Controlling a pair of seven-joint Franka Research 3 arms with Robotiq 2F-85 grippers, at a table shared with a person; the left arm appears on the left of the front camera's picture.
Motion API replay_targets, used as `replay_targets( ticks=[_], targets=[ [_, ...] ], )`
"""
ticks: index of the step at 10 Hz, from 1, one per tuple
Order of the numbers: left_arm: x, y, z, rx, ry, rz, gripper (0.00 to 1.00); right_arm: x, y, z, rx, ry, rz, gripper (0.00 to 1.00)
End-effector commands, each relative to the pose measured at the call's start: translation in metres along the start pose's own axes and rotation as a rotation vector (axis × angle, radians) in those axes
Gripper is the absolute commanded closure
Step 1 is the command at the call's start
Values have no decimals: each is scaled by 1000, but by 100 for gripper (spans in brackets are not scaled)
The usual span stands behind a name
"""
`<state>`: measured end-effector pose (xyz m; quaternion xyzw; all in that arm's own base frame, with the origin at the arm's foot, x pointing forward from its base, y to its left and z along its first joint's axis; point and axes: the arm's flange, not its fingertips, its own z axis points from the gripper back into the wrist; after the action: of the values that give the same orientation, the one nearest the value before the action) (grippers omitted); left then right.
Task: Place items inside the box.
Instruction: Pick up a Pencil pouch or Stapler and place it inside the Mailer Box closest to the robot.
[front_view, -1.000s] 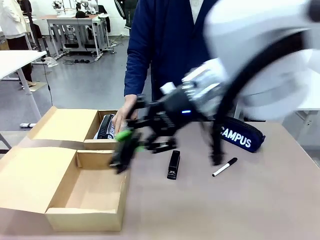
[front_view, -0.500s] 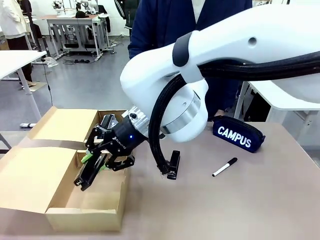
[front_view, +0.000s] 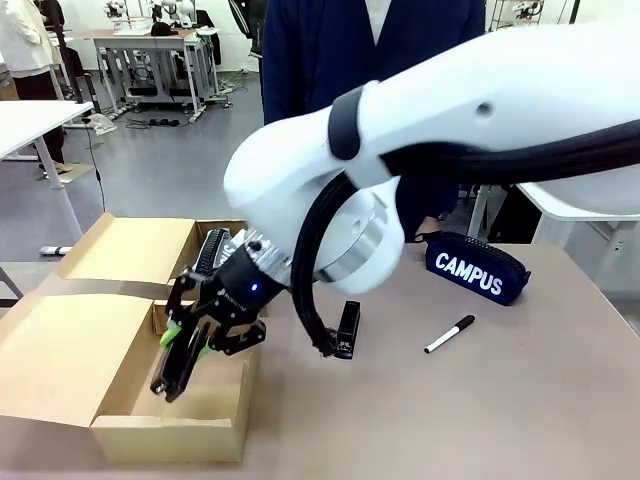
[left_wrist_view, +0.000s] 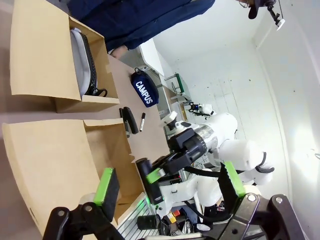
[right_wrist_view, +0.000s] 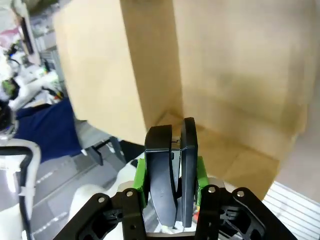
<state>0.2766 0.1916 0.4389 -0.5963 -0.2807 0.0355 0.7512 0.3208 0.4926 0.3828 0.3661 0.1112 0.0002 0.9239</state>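
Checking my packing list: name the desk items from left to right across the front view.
The held black stapler in the right hand → grey zip pouch in the box → loose black stapler on the table → navy CAMPUS pencil case.

Right arm (front_view: 480, 110) shelled in white; black hose (front_view: 305, 270) run past silver wrist ring (front_view: 362, 245). Right hand (front_view: 176, 352) black, fitted with green pads (front_view: 171, 335); blue light (front_view: 253, 288) seen at base.

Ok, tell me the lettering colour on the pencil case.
White, on the navy pencil case; front view best.
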Motion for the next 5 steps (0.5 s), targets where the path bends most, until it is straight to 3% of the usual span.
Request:
replay_targets(
  ticks=[1, 5],
  targets=[
    [0, -2, -1, -20, -13, -22, 0, 24, 34, -18, -73, -17, 22, 58],
    [0, -2, -1, -20, -13, -22, 0, 36, 44, -48, -120, -22, 40, 58]
  ],
)
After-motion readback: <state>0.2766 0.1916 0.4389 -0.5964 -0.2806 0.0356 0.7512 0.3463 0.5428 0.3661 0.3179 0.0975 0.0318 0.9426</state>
